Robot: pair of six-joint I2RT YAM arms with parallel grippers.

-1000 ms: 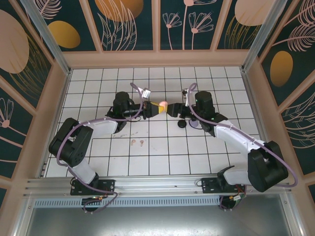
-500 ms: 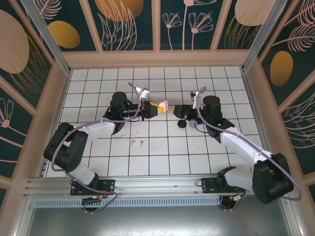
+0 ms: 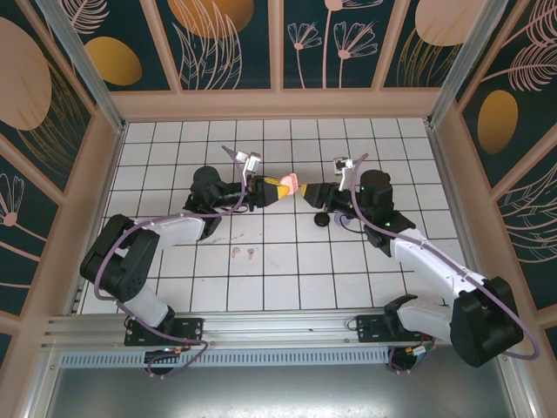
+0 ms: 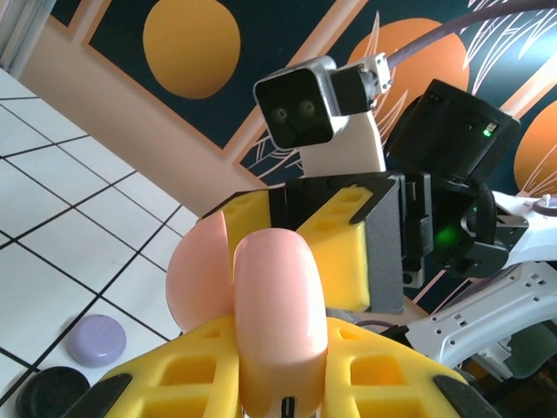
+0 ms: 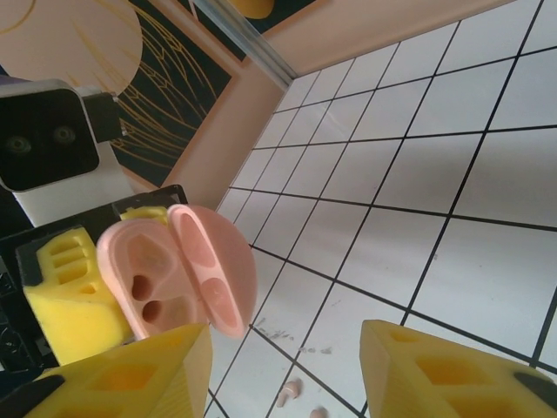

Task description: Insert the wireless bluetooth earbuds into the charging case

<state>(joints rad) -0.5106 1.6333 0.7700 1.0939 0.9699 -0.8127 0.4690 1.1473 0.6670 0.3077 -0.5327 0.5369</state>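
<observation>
1. Two arms meet in the middle, and one thing is new: the right gripper [image 3: 312, 193] has backed away. A moment ago it was right up against the pink case [image 5: 174, 261]. Now there is a small gap between them.
2. The left gripper [image 3: 280, 185] has hardly moved. Its fingers are pressed tight on the pink case and hold it up in the air, off the floor [image 3: 287, 279].
3. The right gripper's yellow fingers [image 5: 130, 374] are spread apart. Nothing sits between them, so it holds nothing.
4. The pink case is open. Its lid [image 5: 218, 261] is swung to one side, and the two holes [image 5: 141, 287] inside are empty.
5. The pink buds [image 3: 237, 253] are not in the case yet. They lie side by side on the floor, well apart from the case and closer to the arm bases.
6. A black case [image 3: 322, 219] and a lavender case [image 4: 96, 340] sit on the floor near the right gripper.
7. I think this means the opening part is done and the right gripper is free. Its next job is likely to take hold of the pink case. The buds are tiny, so a pinch could easily miss one or flick it away.
</observation>
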